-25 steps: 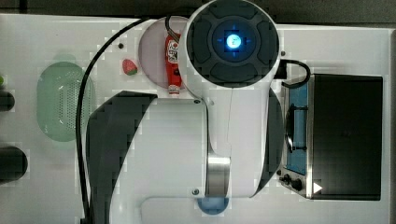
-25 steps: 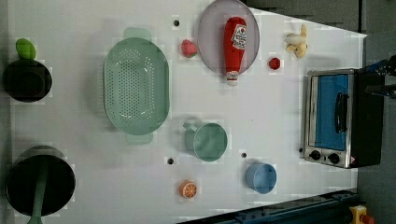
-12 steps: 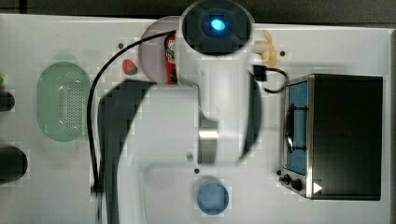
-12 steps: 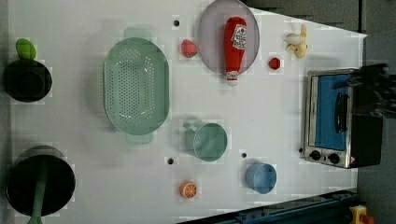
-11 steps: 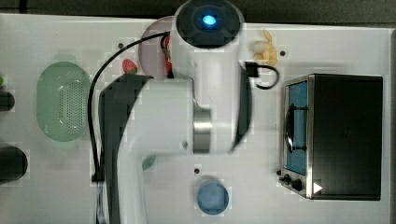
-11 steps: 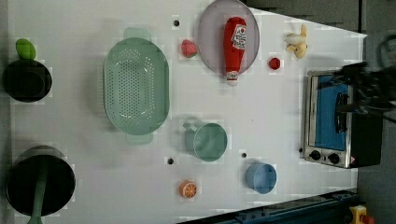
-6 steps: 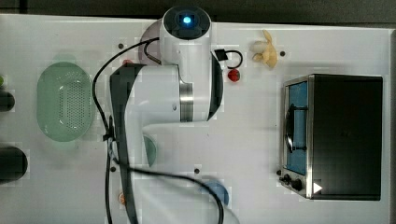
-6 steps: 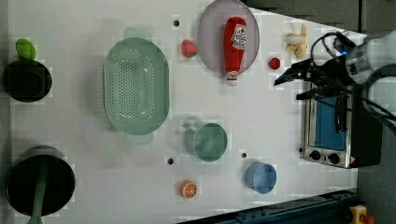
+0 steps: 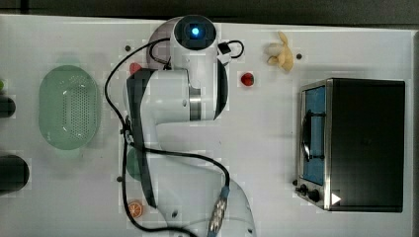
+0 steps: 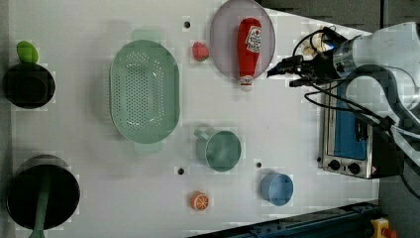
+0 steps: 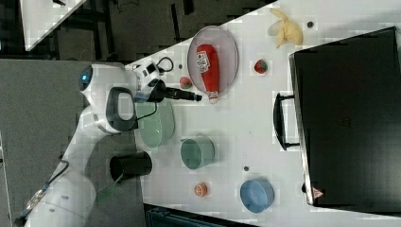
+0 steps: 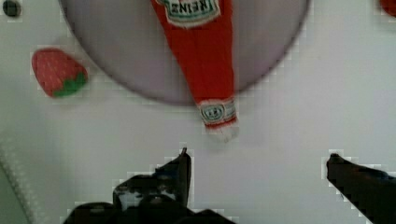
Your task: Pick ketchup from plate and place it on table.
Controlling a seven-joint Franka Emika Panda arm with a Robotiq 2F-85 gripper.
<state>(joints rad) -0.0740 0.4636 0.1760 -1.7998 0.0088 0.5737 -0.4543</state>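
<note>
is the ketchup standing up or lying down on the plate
Lying down: the ketchup rests flat on the plate, its cap tip poking past the rim.

We list: ketchup (image 10: 249, 45) lying on the plate (image 10: 222, 39), cap past the rim; hand (image 10: 282, 69) just right, fingers apart, over the desk (image 10: 277, 134).

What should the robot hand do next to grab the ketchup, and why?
Probably slide forward and down over the ketchup bottle. The gripper is open and empty, hanging above the bare table just past the bottle's cap end. The bottle lies flat on the plate, its cap poking over the rim, so the fingers need to straddle its body.
</note>
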